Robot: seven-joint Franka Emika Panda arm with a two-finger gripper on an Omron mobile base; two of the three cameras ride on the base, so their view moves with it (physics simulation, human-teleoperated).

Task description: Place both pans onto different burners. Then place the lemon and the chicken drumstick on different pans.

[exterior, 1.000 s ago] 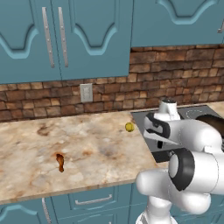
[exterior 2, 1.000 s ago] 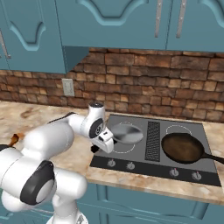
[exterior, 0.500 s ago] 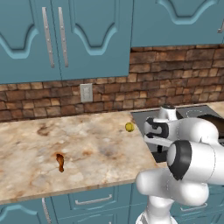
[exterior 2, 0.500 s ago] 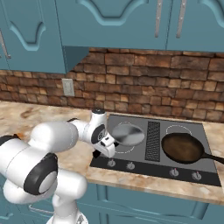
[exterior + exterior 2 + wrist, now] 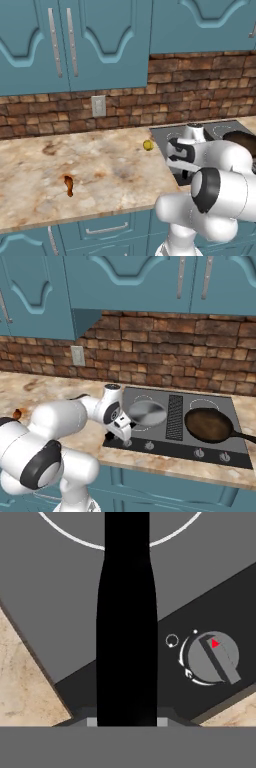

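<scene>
Silver pan (image 5: 146,412) is being held between the two left burners of the cooktop (image 5: 210,448); its black handle (image 5: 126,627) is being clamped between the jaws of the gripper (image 5: 121,431), right at the cooktop's front-left corner. Grip at the handle's outer end is judged deliberate: hand is kept clear of the pan body, and the pan is still to be centred over a ring.

Dark brown pan (image 5: 208,424) is resting on the right-hand burner, across the vent strip (image 5: 174,410) from the silver pan, handle pointing off the cooktop's right edge. So only the dark brown pan is sitting on a burner; judged: silver pan still has to be moved onto a burner before release.

Lemon (image 5: 148,145) is lying on the countertop (image 5: 100,170) just left of the cooktop's edge. Chicken drumstick (image 5: 69,185) is lying well left of the cooktop, nearer the counter's front. Neither is being handled yet.

View differences:
- Hand view: handle is seen running up between the fingertips toward the burner ring, with a control knob (image 5: 212,659) just beside it. Grip is being confirmed here.
- Right base view: both pans and the burner layout are being shown; the lemon is hidden behind the arm.
- Left base view: both food items are being shown; the arm is blocking most of the cooktop.
</scene>
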